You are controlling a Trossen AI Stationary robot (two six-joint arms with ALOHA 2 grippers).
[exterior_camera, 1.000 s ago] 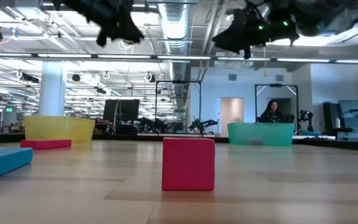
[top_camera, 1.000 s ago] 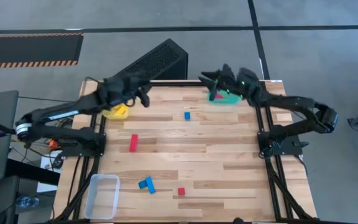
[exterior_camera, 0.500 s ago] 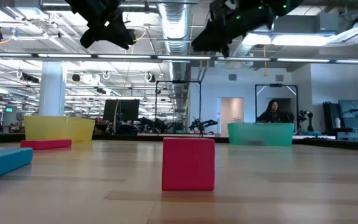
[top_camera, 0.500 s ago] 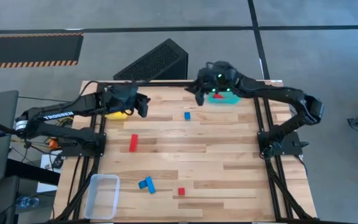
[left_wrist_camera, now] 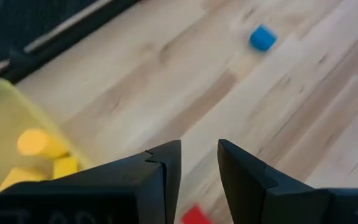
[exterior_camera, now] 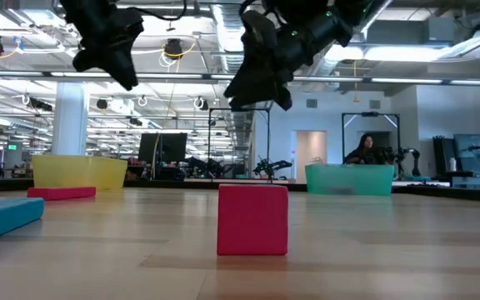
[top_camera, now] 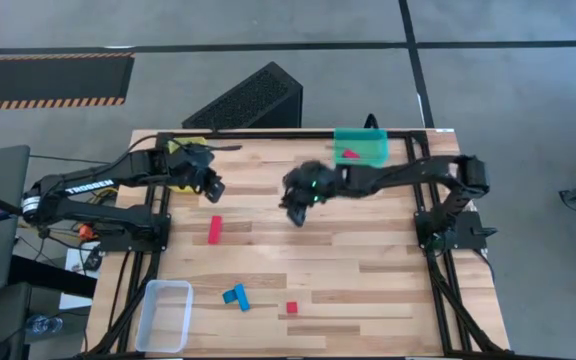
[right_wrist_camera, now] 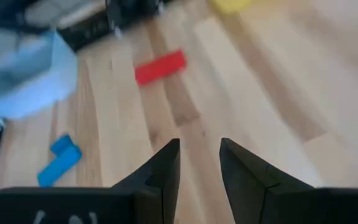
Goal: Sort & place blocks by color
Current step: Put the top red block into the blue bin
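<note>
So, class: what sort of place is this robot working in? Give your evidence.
Probably a robotics lab or open workshop: exposed silver ceiling ducts, rows of distant monitors and equipment, and a pale wooden slatted table in a black frame, set with translucent sorting bins.

My wooden desk (top_camera: 368,270) carries a red bar (top_camera: 214,229) near my left hand (top_camera: 211,187), plus blue blocks (top_camera: 235,296) and a red cube (top_camera: 291,308) farther off.

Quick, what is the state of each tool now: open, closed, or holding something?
Left tool: open, a narrow gap, holding nothing.
Right tool: open, a narrow gap, holding nothing.
</note>
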